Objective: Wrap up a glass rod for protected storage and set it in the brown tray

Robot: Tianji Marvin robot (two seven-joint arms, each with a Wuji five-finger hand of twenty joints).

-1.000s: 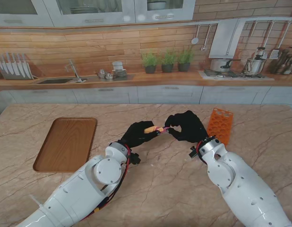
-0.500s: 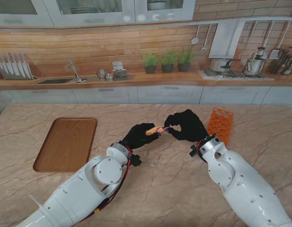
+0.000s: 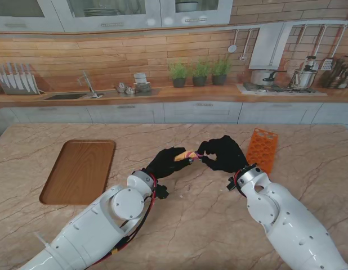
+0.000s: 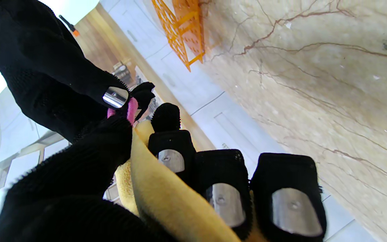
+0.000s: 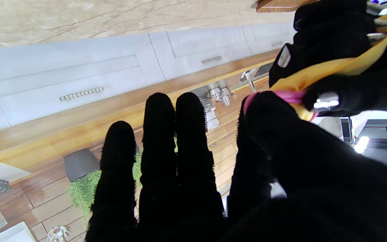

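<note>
stand view shows the left hand (image 3: 165,161) and the right hand (image 3: 223,153) raised together over the middle of the table (image 3: 196,225), both in black gloves. the left hand is closed around a yellow cloth bundle (image 3: 180,154), its fingers (image 4: 225,188) curled along one side and the thumb pressing on the other. the right hand pinches a pink band (image 3: 193,154) at the end of that bundle between thumb and forefinger, while its other three fingers (image 5: 158,148) stand straight and hold nothing. the two hands touch at the bundle's end.

the glass rod itself cannot be made out; only the yellow wrapping and the pink band show. in the left wrist view the cloth (image 4: 153,188) runs up through the palm to the pink band (image 4: 132,109), where the right hand's fingertip (image 4: 114,96) presses. in the right wrist view the pink band (image 5: 289,95) sits just beside the thumb, with the yellow cloth (image 5: 331,69) leading off into the left hand (image 5: 328,40).

the bundle is held above the table, not touching it. the brown tray (image 3: 79,170) lies well apart to the left, with nothing in it. an orange rack (image 3: 262,148) lies on the table just to the right of the right hand. farther from the robot runs a kitchen counter (image 3: 163,94) with a sink (image 3: 67,95) and three potted plants (image 3: 200,72).
</note>
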